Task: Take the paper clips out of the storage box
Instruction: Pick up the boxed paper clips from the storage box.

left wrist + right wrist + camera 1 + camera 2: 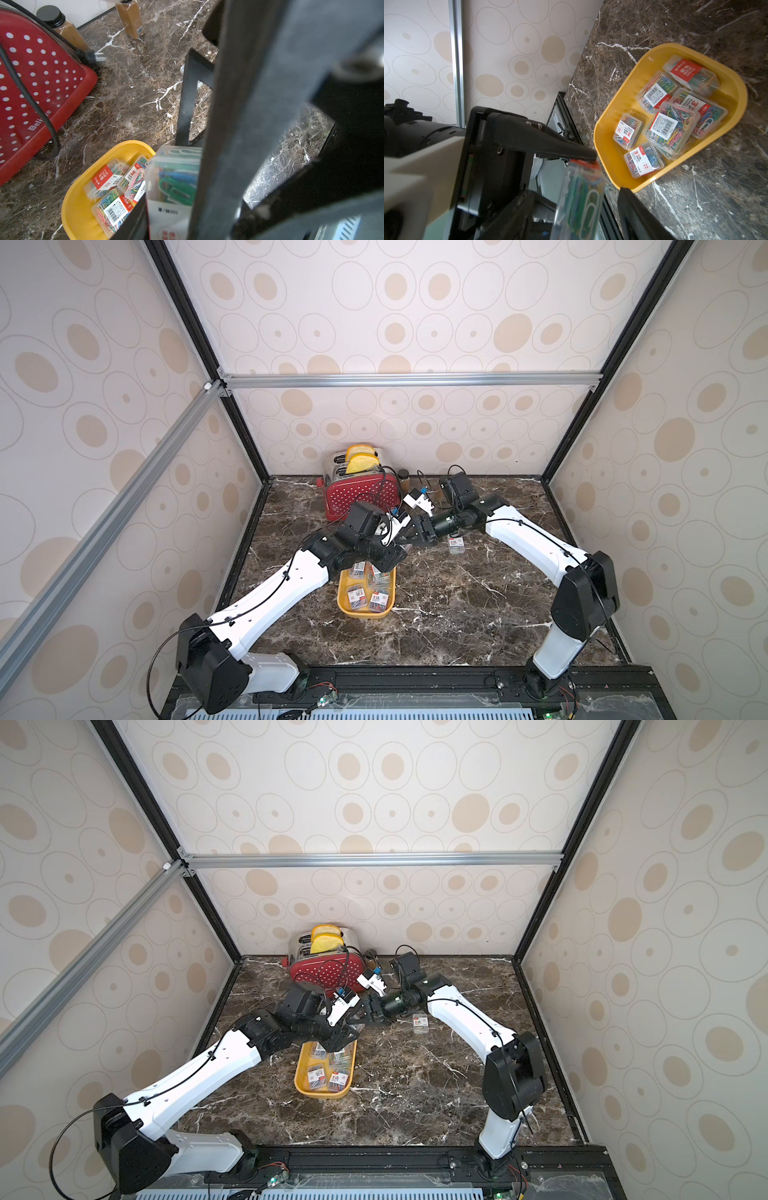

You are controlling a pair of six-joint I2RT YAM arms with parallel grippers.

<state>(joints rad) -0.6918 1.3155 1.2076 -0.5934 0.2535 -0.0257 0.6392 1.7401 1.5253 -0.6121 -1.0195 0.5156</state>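
The mustard-yellow storage box (360, 615) (320, 1095) (612, 124) (76, 207) lies mid-table with several clear cases of paper clips (370, 593) (664, 126) (112, 207) inside. My left gripper (399, 549) (172, 199) hovers over the box's far end, shut on one case (172, 187) (577, 203) held on edge. My right gripper (409, 537) (577, 199) reaches in from the right and stands open around that same case, with a gap between it and one finger (633, 209). Another case (456, 545) (419, 1023) lies on the marble to the right.
A red white-dotted toaster (361, 497) (31, 93) with bread stands behind the box, its black cord (31, 99) trailing on the marble. Two brown bottles (131, 18) (60, 22) stand by the back wall. Both arms cross over the table's middle.
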